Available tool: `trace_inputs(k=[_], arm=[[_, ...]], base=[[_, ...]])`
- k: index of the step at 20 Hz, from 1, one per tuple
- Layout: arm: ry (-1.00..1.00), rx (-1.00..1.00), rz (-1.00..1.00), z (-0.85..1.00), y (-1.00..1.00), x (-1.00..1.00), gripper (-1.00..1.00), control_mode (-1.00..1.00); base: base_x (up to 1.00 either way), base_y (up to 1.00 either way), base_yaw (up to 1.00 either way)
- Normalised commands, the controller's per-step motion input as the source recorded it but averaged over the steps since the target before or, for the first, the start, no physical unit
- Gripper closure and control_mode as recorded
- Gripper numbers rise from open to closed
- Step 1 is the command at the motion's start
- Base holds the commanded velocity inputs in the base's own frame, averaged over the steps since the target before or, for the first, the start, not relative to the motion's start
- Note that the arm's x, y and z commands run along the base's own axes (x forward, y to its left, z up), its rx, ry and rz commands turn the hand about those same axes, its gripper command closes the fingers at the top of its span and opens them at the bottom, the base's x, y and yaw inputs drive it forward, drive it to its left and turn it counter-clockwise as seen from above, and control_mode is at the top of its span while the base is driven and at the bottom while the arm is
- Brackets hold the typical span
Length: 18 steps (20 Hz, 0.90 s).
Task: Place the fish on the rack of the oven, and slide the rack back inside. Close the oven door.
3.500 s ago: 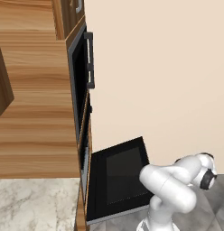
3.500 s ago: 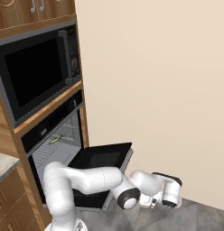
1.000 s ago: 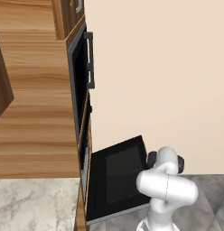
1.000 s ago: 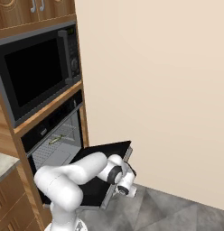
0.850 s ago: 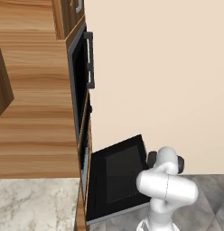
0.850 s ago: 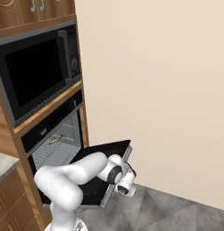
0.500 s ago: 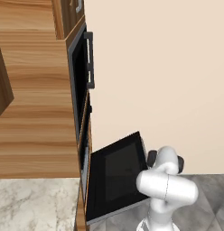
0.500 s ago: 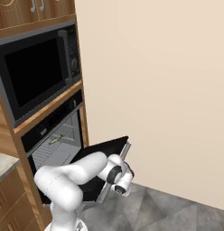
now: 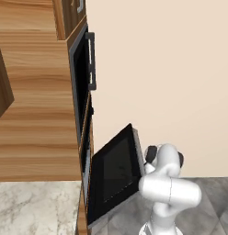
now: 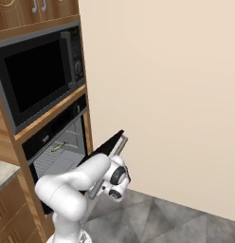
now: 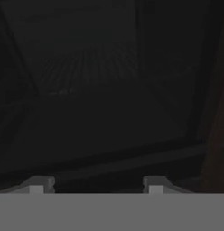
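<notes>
— Where the left base view looks along the cabinet front, how does the oven door (image 9: pixel 116 176) stand against the pincer?
— Half raised, tilted between flat and upright, hinged low at the oven (image 9: pixel 88 151). The hand sits just behind the door's top edge, beside its grey frame; the pincer itself is hidden by the door and the wrist, so I cannot tell there how its jaws stand. The arm rises from the floor, bends at a thick white elbow and curls back toward the door.

— And from the right base view?
— The door (image 10: pixel 106 145) shows edge-on, slanted up, its handle (image 10: pixel 120 145) at the top. The forearm lies under and against the door's outer face, wrist turned down, near the handle. Inside the cavity the rack (image 10: pixel 60 159) sits pushed in, and a small yellowish-green fish (image 10: pixel 58 146) lies on it toward the back, well apart from the hand. Above is a microwave (image 10: pixel 39 73).

— What does the hand view give?
— Very dark. Two pale fingertips (image 11: pixel 39 184) stand far apart at the bottom, so the pincer (image 11: pixel 95 186) is wide and grips nothing. Black glass lies close in front of it, and through it faint parallel rack bars (image 11: pixel 89 63) can be made out. The fish is too dim to pick out there.
</notes>
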Motion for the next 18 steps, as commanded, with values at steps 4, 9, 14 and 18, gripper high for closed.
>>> trace_inputs(k=[4,9,14,18], arm=[[0.00,0.18,0.00,1.00,1.00,0.00,-1.00,-1.00],[0.00,0.12,0.00,1.00,1.00,0.07,-1.00,-1.00],[0.00,0.02,0.00,1.00,1.00,0.15,-1.00,-1.00],[0.02,0.00,0.00,1.00,1.00,0.15,-1.00,-1.00]], base=[[0.00,0.00,0.00],[0.00,0.00,0.00],[0.00,0.00,0.00],[0.00,0.00,0.00]])
